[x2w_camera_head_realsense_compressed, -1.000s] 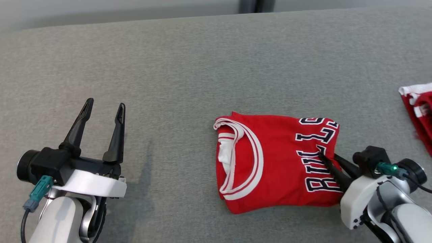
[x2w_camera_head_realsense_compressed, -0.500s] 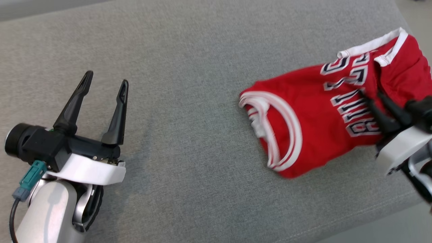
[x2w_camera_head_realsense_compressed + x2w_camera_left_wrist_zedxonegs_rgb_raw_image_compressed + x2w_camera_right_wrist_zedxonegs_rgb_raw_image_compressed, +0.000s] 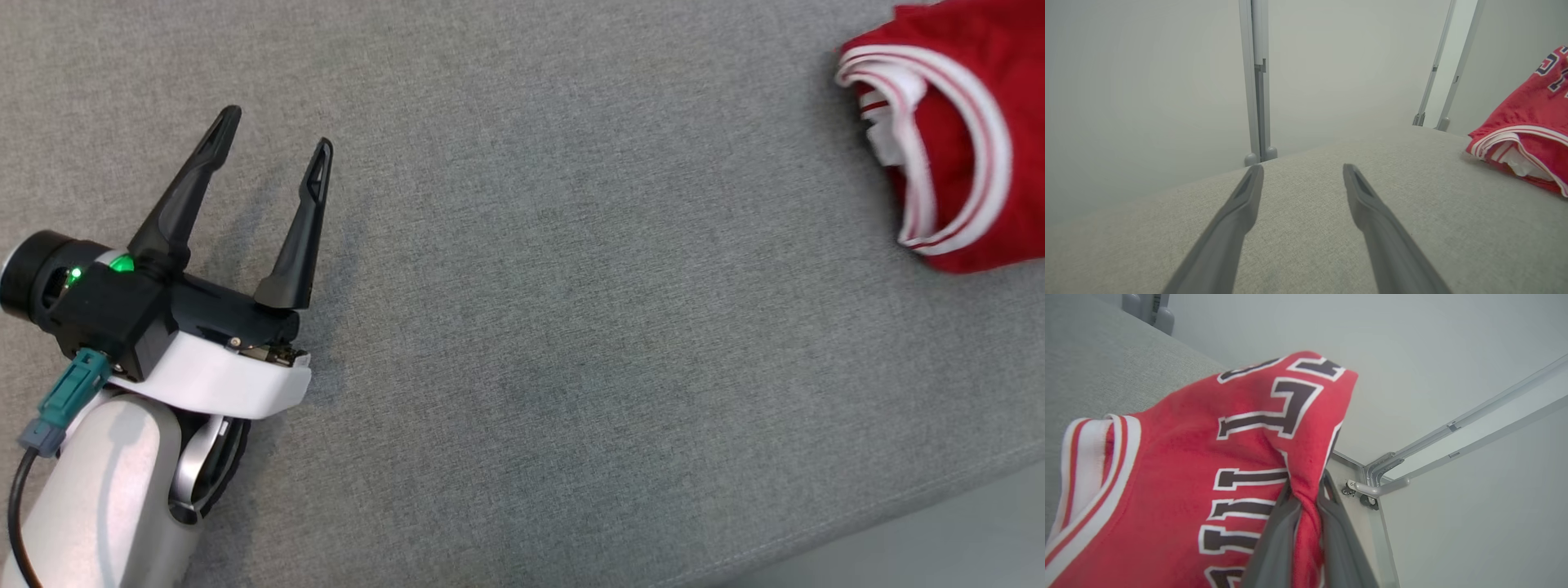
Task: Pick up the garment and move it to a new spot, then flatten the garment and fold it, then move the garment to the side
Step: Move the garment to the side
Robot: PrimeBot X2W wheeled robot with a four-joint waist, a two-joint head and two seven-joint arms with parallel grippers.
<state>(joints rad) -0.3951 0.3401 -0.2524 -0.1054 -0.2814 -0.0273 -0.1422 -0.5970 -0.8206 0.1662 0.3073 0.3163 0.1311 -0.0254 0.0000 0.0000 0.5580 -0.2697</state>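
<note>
So, the left gripper (image 3: 277,126) sat at the lower left of the head view, over the grey fabric surface (image 3: 522,327). Its two dark fingers were spread wide apart and there was nothing between them. Its own wrist camera showed the same thing: both fingers splayed, just bare grey fabric in the gap, and a pale wall (image 3: 1147,81) with a metal post (image 3: 1257,81) beyond the far edge.

The garment (image 3: 947,147), a red jersey with white-and-red striped trim, was way over at the upper right corner of the head view. It was well apart from the left gripper and partly cut off by the frame. Its collar end faced the middle of the surface and looked like it was resting on the fabric.

The right gripper (image 3: 1306,488) was nearly closed, with its fingers pinching a bunched fold of the red cloth right beside the dark, white-outlined lettering. In that wrist view the cloth ran on past the pinch into a peak. Couldn't tell how much of the jersey was actually off the surface.
</note>
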